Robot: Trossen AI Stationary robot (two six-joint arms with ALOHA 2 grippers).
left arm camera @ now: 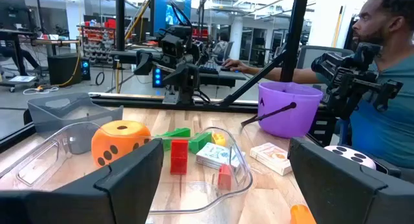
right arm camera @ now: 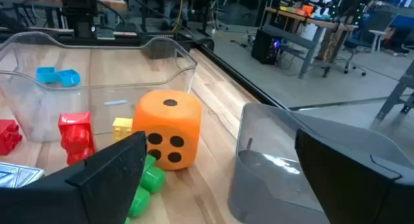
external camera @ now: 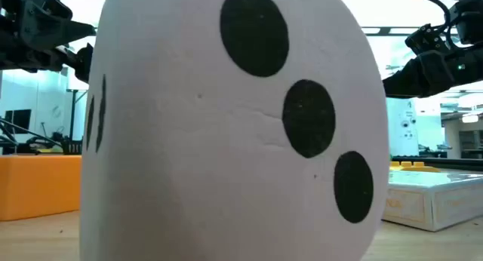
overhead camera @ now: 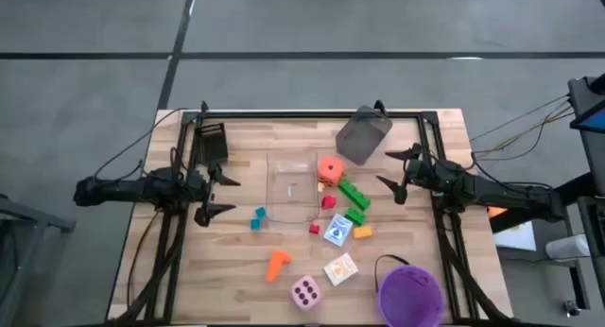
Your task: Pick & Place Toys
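Observation:
The toys lie scattered on the wooden table. An orange die point(overhead camera: 330, 168) rests by the clear tray point(overhead camera: 292, 187), with green bricks point(overhead camera: 354, 193), red bricks point(overhead camera: 328, 202), teal bricks point(overhead camera: 257, 218), a yellow brick point(overhead camera: 362, 232), two picture cards point(overhead camera: 337, 231), an orange peg point(overhead camera: 277, 263) and a pink die point(overhead camera: 304, 292) around it. My left gripper point(overhead camera: 217, 196) is open and empty, left of the tray. My right gripper point(overhead camera: 393, 171) is open and empty, right of the orange die point(right arm camera: 167, 136) and near the grey bin point(right arm camera: 304, 159).
A purple bucket point(overhead camera: 409, 294) stands at the near right. The grey bin point(overhead camera: 363, 135) sits at the far side, tilted. The pink die point(external camera: 234, 140) fills the low view. A person point(left arm camera: 381, 56) sits beyond the table's right edge. A dark frame borders the table.

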